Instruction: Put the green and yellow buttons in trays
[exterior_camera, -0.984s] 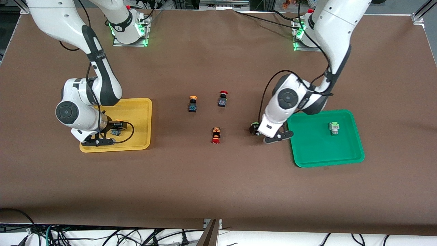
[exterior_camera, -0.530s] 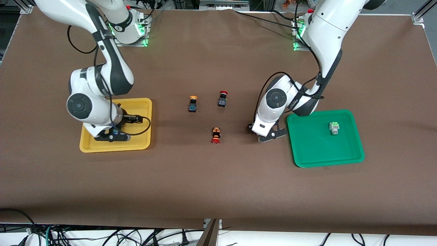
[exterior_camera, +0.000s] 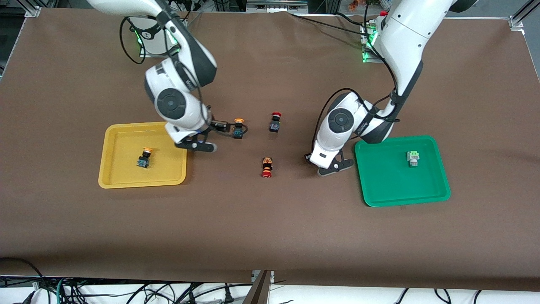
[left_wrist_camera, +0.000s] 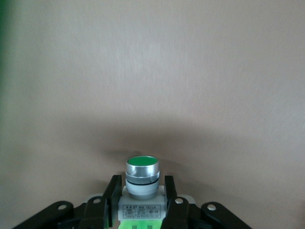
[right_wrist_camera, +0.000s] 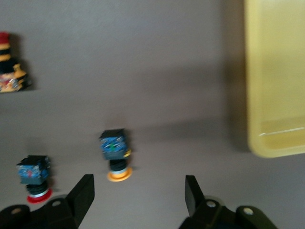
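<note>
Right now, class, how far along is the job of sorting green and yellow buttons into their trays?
Done: one yellow button lies in the yellow tray, one green button in the green tray. In hand: the left gripper grips the second green button. Left: the open right gripper nears the last yellow button.

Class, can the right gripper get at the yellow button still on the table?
Probably yes. The right gripper is open beside that yellow button, and the bare table around it leaves the way free.

Two red-capped buttons point(exterior_camera: 275, 122) point(exterior_camera: 266, 167) stand on bare table between the yellow tray point(exterior_camera: 110, 182) and green tray point(exterior_camera: 438, 198)
</note>
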Controlling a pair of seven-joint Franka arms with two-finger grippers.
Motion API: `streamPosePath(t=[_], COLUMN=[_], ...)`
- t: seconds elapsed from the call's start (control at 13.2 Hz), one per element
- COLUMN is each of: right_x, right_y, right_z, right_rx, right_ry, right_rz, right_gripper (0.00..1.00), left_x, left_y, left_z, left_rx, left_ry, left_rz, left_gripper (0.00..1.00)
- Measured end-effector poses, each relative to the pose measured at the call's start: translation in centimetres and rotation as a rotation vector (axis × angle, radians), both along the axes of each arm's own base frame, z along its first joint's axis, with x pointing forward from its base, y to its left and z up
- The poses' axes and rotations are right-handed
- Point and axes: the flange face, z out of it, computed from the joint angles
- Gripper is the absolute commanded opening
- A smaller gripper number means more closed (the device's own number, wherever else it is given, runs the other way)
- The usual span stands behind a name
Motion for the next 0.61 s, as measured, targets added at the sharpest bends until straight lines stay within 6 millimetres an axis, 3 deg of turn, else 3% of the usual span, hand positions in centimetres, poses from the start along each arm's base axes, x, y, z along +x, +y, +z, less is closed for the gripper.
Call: streamPosePath(t=[0.23,0.45,0.61], right_x=[-2.8,-4.3,-5.3], right_y=[3.2,3.3,3.8], right_z=[-3.5,-7.1,-9.1], right_rx=[0.019,0.031,0.046], right_ry=[-0.027,-0.039,-0.054], right_rz=[-0.001,-0.001,-0.004], right_gripper=[0.85,0.85,0.83], left_x=[3.5,5.9,7.0], left_y=[6.0,12.8,17.9], left_z=[2.7,4.6,4.6], left_rx=[-0.004,0.014,0.003], left_ry=[-0.019,-0.025,-0.015], left_rz=[-0.092,-0.183,-0.268], left_gripper=[0.02,0.05,0.06])
